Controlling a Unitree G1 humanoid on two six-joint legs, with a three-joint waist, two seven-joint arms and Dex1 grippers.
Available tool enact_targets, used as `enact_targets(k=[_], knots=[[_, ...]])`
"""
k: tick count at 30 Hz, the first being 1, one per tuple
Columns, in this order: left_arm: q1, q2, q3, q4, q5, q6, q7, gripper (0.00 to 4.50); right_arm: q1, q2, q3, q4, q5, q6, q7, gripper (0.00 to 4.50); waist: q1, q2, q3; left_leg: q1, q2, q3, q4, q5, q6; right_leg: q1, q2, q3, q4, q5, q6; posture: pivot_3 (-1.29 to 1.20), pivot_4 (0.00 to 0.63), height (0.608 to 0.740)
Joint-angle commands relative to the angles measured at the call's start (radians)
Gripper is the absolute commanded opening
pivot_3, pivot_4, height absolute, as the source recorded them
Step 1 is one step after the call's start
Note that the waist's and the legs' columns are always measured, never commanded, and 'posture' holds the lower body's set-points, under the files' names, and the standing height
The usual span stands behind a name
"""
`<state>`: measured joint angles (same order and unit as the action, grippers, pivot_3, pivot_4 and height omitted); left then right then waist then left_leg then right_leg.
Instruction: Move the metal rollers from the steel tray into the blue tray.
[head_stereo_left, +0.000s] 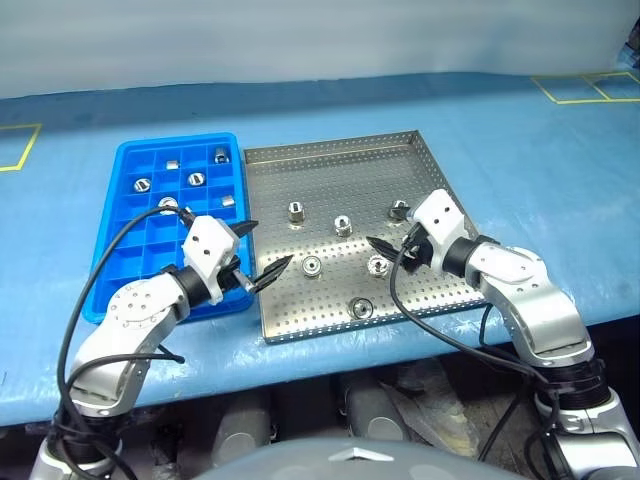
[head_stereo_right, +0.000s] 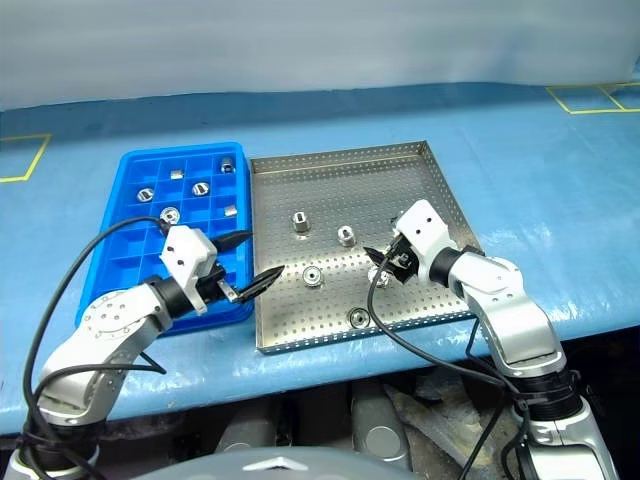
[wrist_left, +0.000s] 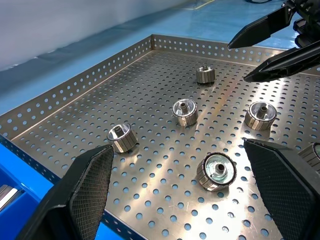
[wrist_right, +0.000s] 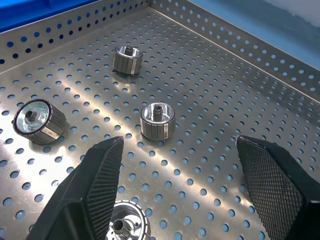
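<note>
The steel tray (head_stereo_left: 430, 160) lies mid-table with several metal rollers (head_stereo_left: 342, 225) scattered on its perforated floor. To its left is the blue tray (head_stereo_left: 130, 255), with several rollers (head_stereo_left: 196, 179) in its far compartments. My left gripper (head_stereo_left: 266, 248) is open and empty over the seam between the two trays; in its wrist view a roller (wrist_left: 216, 171) lies on the floor between its fingers (wrist_left: 85, 195). My right gripper (head_stereo_left: 388, 252) is open and empty, low over the tray's right half, next to a roller (head_stereo_left: 378, 265). Another roller (wrist_right: 157, 121) lies ahead of its fingers (wrist_right: 97, 185).
The trays rest on a blue table cover (head_stereo_left: 540, 180) with yellow tape squares at the far left (head_stereo_left: 20, 145) and far right (head_stereo_left: 585, 88). The steel tray's raised rim (wrist_left: 75, 90) borders the rollers. The table's front edge runs beneath both arms.
</note>
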<state>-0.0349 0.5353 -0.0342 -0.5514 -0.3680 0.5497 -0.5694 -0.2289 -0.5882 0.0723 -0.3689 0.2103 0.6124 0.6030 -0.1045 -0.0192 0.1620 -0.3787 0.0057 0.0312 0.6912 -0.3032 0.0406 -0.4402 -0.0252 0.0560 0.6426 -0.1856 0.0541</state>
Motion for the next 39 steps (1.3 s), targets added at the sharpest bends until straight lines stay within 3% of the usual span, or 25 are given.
enact_targets(k=[1,20,39], knots=[[-0.034,-0.011,-0.020,0.000,0.001,-0.020,-0.013,4.50,0.005,0.002,-0.029,-0.046,-0.001,-0.023,-0.014,3.80,-0.003,0.000,0.000,0.000,0.000,0.000,0.000,0.000,0.000,0.000,0.000,0.000,0.000,0.000,0.000,-0.20,0.150,0.740],[-0.163,-0.075,-0.159,0.141,0.044,0.033,-0.016,4.50,0.061,0.006,-0.050,-0.075,0.000,-0.034,-0.052,3.80,-0.075,0.000,0.000,0.000,-0.001,0.001,0.002,-0.001,0.001,0.001,0.001,0.005,0.000,0.002,0.004,-0.25,0.150,0.740],[-0.141,-0.034,-0.239,0.174,0.161,0.113,-0.003,4.50,0.061,0.011,-0.045,-0.069,0.001,-0.046,-0.060,3.80,-0.096,0.000,0.000,0.000,-0.001,0.001,0.002,-0.001,0.002,0.000,0.001,0.007,0.000,0.003,0.005,-0.25,0.150,0.740]])
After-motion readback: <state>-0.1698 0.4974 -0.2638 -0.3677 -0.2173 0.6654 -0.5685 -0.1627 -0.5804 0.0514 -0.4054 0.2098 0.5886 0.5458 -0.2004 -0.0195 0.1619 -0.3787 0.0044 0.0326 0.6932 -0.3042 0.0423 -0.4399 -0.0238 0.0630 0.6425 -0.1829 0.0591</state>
